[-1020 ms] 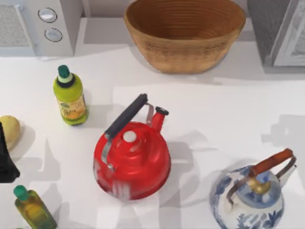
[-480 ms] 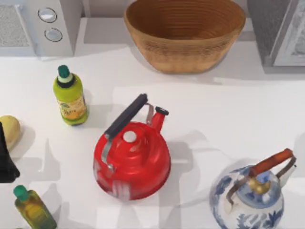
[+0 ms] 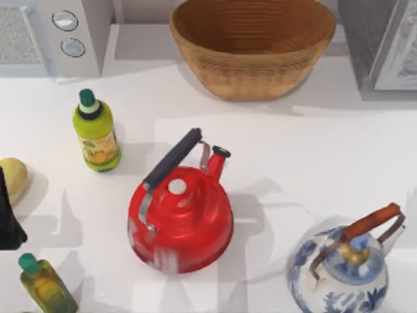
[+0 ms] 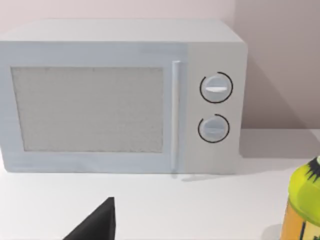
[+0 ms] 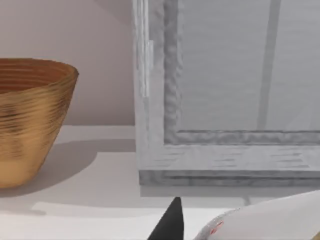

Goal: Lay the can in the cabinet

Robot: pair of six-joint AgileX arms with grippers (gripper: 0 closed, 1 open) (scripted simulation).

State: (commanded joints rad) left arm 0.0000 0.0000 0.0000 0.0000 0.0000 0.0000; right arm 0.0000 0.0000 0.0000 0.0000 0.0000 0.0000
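Shadow at the desk's (image 3: 306,150) right edge has slid off since the earlier frames; kettles and bottles unmoved. Right gripper (image 5: 200,227) hangs just before the large light-grey cabinet with white framed door (image 5: 225,100), upper right of the top view. Its jaws look clamped on the small white cylindrical can with red marks (image 5: 270,217); one dark finger (image 5: 170,222) touches it. Can's long axis is tilted, nearer level than upright. Cabinet lies straight ahead of the jaws, so the right arm is nearer. Left gripper (image 3: 8,218) is parked at the left edge; its state can't be told. Count: two kettles, two green-capped bottles, one wicker basket (image 3: 253,49), one can.
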